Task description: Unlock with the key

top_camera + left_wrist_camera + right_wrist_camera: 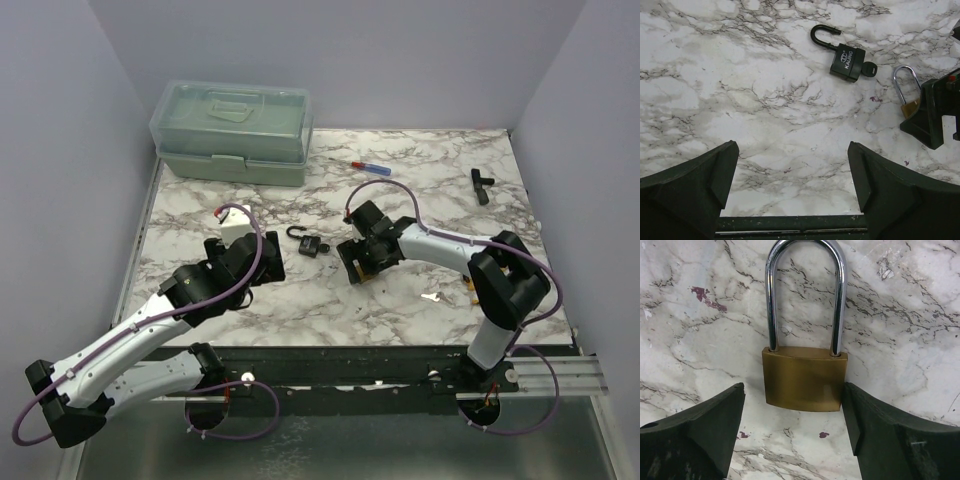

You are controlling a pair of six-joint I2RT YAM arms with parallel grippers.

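Between the wide-open jaws of the right gripper (362, 266) lies the brass padlock (805, 379), shut, with its long axis along the gap and its shackle toward twelve o'clock. What looks like the loose key (432, 296) sits at four o'clock in the top view. The left gripper (792, 150), also spread and empty, is farther off.

Even, diffuse light from above; the marble table (400, 310) reads bright, with soft, short shadows. The padlock (805, 377) is sharp, its shackle (840, 300) carrying narrow highlights (the only glare). The near fingers (695, 435) are dark and slightly blurred in both wrist views.
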